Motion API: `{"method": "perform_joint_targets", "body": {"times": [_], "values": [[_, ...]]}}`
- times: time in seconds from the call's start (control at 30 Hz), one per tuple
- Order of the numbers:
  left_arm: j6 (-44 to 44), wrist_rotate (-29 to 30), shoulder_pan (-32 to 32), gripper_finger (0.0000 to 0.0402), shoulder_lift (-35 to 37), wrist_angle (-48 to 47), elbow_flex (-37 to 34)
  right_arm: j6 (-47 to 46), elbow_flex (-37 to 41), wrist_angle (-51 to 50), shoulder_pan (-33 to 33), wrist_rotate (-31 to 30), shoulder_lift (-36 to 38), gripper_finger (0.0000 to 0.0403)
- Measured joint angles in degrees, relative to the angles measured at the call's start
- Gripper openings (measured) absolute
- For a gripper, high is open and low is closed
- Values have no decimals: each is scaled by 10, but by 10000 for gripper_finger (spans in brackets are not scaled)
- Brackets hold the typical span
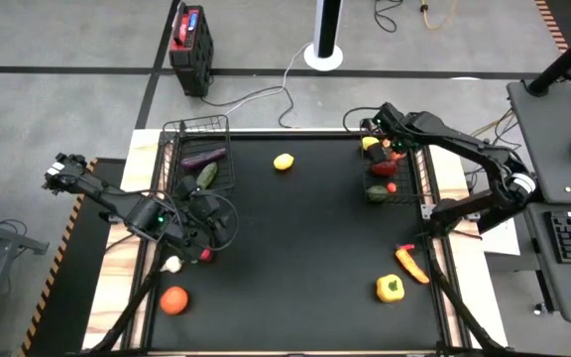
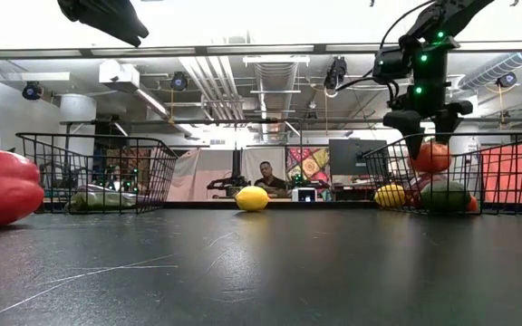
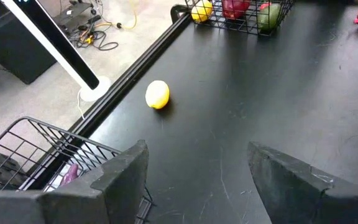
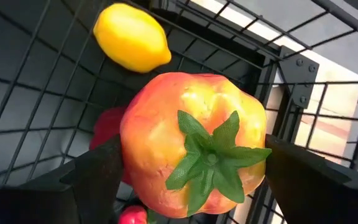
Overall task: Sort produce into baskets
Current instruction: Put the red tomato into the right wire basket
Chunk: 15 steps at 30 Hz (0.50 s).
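Observation:
My right gripper reaches down into the right basket and is shut on an orange-red tomato with a green calyx. Under it in the basket lie a lemon, red pieces and a green one. My left gripper hovers open with nothing in it by the left basket, which holds an eggplant and a cucumber. A lemon rests on the table's far middle. My right gripper pinches the tomato's two opposite sides between its two fingers, calyx toward the wrist. The fingers come from above, slanting down into the basket. The tomato hangs below the basket's rim, above the pieces on the basket floor.
Near the left gripper lie a red piece, a white garlic and an orange tomato. A yellow pepper and an orange piece lie near the right front. A red-and-black box stands on the floor beyond the table.

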<state>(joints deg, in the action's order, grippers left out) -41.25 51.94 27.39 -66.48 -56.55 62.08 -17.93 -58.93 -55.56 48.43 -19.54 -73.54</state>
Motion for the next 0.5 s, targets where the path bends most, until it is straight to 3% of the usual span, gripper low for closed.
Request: {"method": "perform_joint_targets", "body": {"times": [0.5], "values": [[0,0,0,256,0,5,0,-5,3,6,15,0,-1,368]]}}
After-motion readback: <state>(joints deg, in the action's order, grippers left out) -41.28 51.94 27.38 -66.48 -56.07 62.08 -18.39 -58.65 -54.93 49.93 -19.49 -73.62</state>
